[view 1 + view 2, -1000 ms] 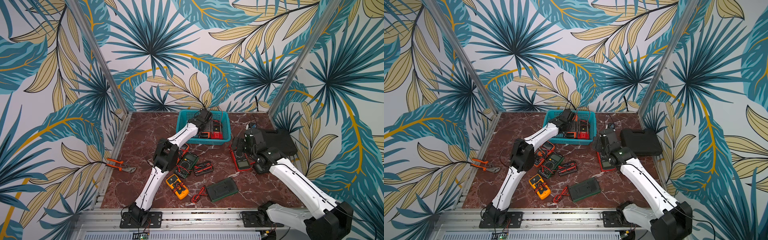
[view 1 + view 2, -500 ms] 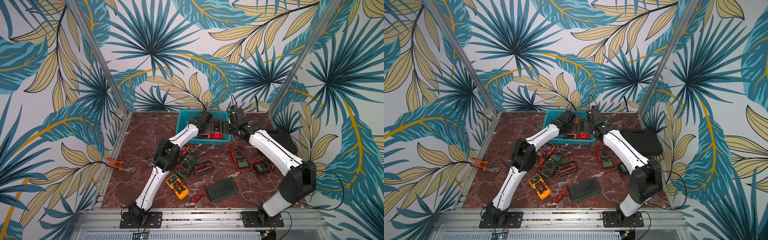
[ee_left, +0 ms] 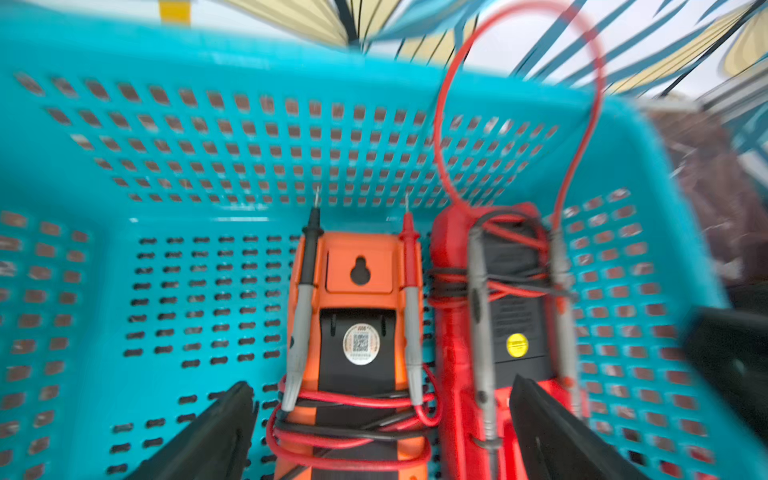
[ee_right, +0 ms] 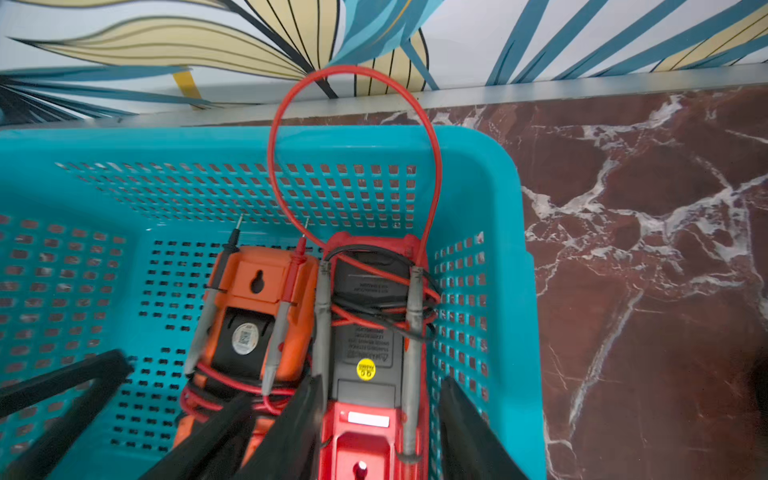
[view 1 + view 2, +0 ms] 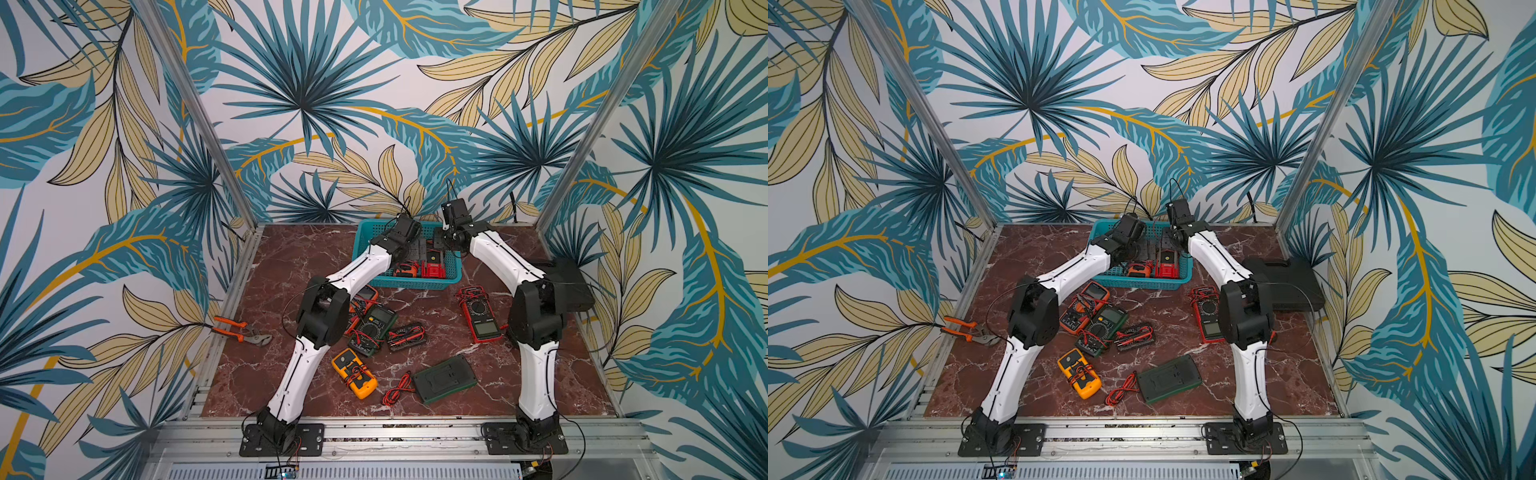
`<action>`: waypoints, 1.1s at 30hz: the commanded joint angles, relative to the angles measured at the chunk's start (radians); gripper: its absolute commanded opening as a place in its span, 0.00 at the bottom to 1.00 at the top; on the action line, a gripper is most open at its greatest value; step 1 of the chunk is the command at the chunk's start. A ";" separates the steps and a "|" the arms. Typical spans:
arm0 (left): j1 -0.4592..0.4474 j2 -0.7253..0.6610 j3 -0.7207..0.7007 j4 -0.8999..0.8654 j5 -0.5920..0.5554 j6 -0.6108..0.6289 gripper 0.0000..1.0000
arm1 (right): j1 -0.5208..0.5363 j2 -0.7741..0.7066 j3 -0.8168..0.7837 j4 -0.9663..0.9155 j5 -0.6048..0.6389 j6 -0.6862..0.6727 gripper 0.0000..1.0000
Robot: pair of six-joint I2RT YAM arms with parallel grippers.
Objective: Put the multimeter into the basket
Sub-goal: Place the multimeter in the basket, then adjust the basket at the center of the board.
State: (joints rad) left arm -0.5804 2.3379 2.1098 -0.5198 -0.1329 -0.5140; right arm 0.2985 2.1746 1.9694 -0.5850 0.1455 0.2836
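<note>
The teal basket stands at the back of the table. An orange multimeter and a red multimeter lie side by side in it, backs up, with leads wrapped round them. My left gripper hangs open astride the orange one, not touching it. My right gripper is open over the red multimeter, not gripping it. A red lead loop rises above the far rim.
Several more multimeters lie on the marble: a red one, a green one, a yellow one. A dark green flat case lies in front, a black hard case at the right, orange pliers on the left rail.
The right arm has swung from the table's right side to the basket and its gripper is open over the red multimeter. The left gripper has opened wider over the orange one.
</note>
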 commanded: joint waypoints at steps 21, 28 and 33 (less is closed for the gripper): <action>0.032 -0.166 -0.230 0.145 0.016 -0.021 1.00 | -0.012 0.415 0.466 -0.153 -0.118 -0.082 0.44; 0.039 -0.162 -0.243 0.148 0.026 -0.024 1.00 | -0.012 0.348 0.353 -0.205 -0.237 -0.127 0.40; 0.043 -0.160 -0.246 0.150 0.032 -0.029 1.00 | -0.012 0.276 0.276 -0.236 -0.296 -0.172 0.38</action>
State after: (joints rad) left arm -0.5419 2.2032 1.8866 -0.3935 -0.1104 -0.5331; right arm 0.2764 2.4733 2.2963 -0.6773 -0.0685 0.1490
